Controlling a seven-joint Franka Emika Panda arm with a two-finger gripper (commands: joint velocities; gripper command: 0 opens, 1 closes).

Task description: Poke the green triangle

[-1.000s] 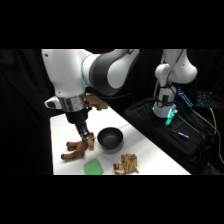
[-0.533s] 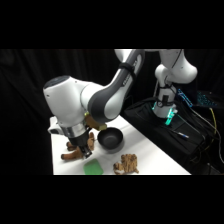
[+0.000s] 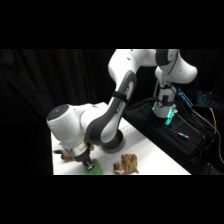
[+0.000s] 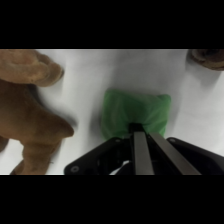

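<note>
From the side, our white arm bends low over the front edge of the white table (image 3: 145, 150), and its gripper (image 3: 88, 165) comes down onto the green triangle (image 3: 94, 170), which lies flat at the table's near edge. A tan striped lump (image 3: 126, 163) sits just to the picture's right of the green piece, apart from it, and a brown plush toy (image 3: 67, 156) peeks out behind the arm on the other side. A black bowl (image 3: 116, 144) is mostly hidden behind the arm's elbow. From this angle we cannot tell how the fingers stand.

From the wrist, the green triangle (image 4: 135, 116) fills the middle of the view on bare table, and the fingers (image 4: 140, 150) appear pressed together into a single narrow bar with no gap between them, holding nothing. Their tip lies over the piece, inside its near edge, at or very close to contact. The brown plush toy (image 4: 30, 105) sprawls on the picture's left, near the piece but clear of it.

We judge the piece light, thin and soft, perhaps foam or cloth given its rounded, slightly puffed corners. It will likely slide on the smooth table if pushed sideways. It needs no grasp; a straight downward press near its middle should serve best.
</note>
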